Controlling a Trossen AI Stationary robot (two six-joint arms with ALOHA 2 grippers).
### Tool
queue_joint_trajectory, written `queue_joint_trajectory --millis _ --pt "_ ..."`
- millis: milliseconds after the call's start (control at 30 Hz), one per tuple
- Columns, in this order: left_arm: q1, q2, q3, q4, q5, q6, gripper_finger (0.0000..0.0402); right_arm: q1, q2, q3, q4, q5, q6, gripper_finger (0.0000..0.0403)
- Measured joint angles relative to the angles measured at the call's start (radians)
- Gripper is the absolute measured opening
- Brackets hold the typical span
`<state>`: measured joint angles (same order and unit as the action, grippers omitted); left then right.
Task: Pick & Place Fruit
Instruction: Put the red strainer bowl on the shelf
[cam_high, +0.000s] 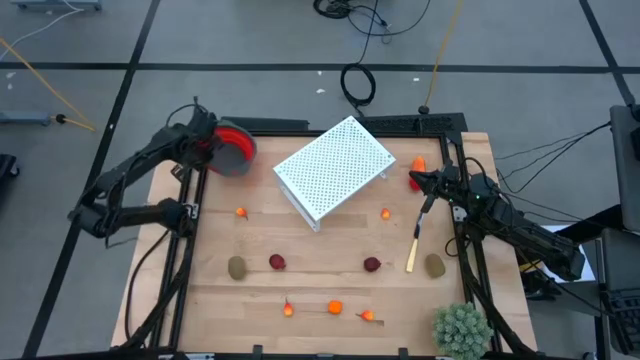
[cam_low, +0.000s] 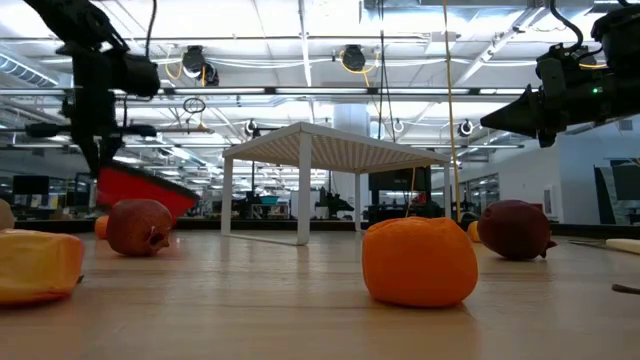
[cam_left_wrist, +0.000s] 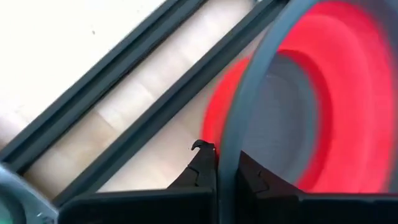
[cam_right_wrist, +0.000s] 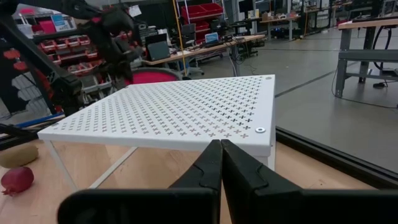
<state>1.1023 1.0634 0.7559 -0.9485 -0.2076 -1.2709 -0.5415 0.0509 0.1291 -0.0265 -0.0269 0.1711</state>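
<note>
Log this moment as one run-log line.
left gripper: far-left corner, shut on red bowl rim, lifted | right gripper: shut, empty, beside white rack | fruit: on table, none picked

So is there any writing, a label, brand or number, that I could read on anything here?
None can be read.
Red storage bins in the room behind: whatever labels they carry are too small to make out.
White perforated metal shelf, red plastic bowl, wooden table: no writing shows.
</note>
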Motion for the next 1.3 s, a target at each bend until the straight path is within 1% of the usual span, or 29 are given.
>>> queue_joint_trajectory --millis 267,400,600,767,1067,1300 --pt "0.0 -0.172 -0.001 0.029 0.002 -0.003 0.0005 0.0 0.0 0.0 0.0 0.0 0.0 0.0" --pt "-0.02 -0.249 -0.001 0.095 0.006 0.005 0.0004 0.0 0.0 0.0 0.0 0.0 0.0 0.0" --pt "-0.066 -0.329 -0.001 0.288 0.055 0.003 0.0004 0.0 0.0 0.0 0.0 0.0 0.0 0.0" --pt "-0.118 -0.338 0.0 0.483 0.116 0.022 0.0003 0.0 0.0 0.0 0.0 0.0 0.0 0.0" --pt "-0.191 -0.335 0.0 0.911 0.295 0.18 0.0004 0.0 0.0 0.0 0.0 0.0 0.0 0.0" --pt "-0.265 -0.328 0.0 1.125 0.397 0.298 0.0003 0.0 0.0 0.0 0.0 0.0 0.0 0.0"
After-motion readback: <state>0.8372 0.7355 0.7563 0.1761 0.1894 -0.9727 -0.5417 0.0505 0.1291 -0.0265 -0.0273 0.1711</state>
